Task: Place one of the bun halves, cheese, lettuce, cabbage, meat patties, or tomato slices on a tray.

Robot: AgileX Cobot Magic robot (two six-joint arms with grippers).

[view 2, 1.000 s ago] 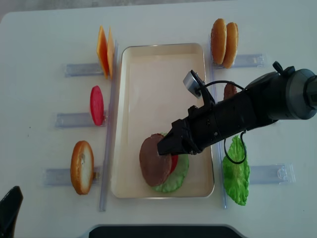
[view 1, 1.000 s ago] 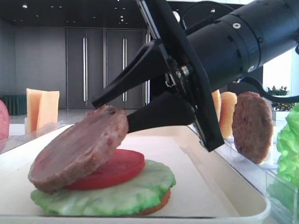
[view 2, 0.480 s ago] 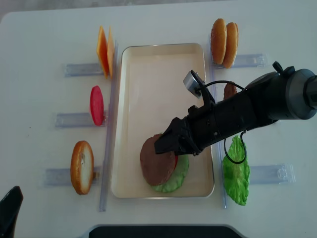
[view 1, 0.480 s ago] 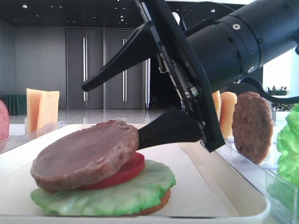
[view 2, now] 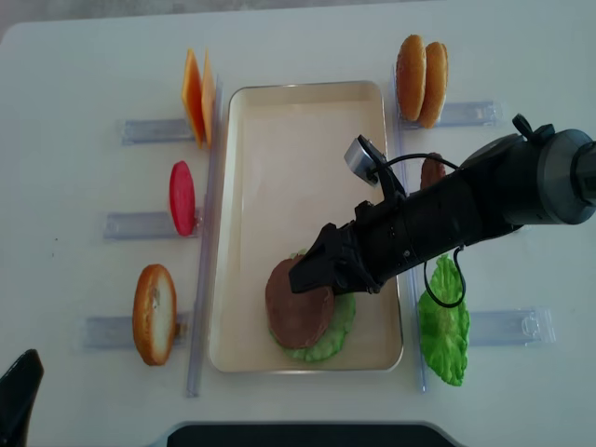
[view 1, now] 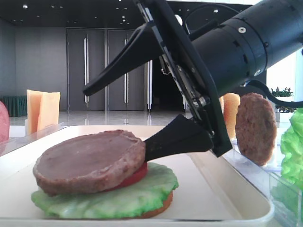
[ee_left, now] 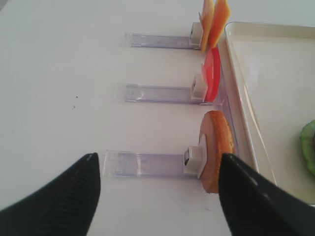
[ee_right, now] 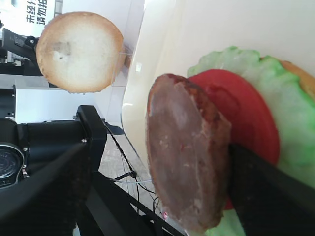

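The thick round greyish-brown meat patty (view 1: 90, 162) now lies flat on the red tomato slice (ee_right: 246, 123) and green lettuce leaf (view 1: 142, 191) in the cream-white plastic tray (view 2: 279, 140), and the right arm's black fingers (view 1: 156, 90) stand wide apart holding nothing, so this job looks nearly done.

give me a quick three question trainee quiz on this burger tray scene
1. True or false: the right gripper is shut on the meat patty.
2. What lies directly under the patty? A) cheese B) tomato slice C) bare tray
3. Fill in: the whole stack sits in the cream ____.

Key: 1. false, the jaws stand apart. 2. B, the tomato slice, over lettuce. 3. tray.
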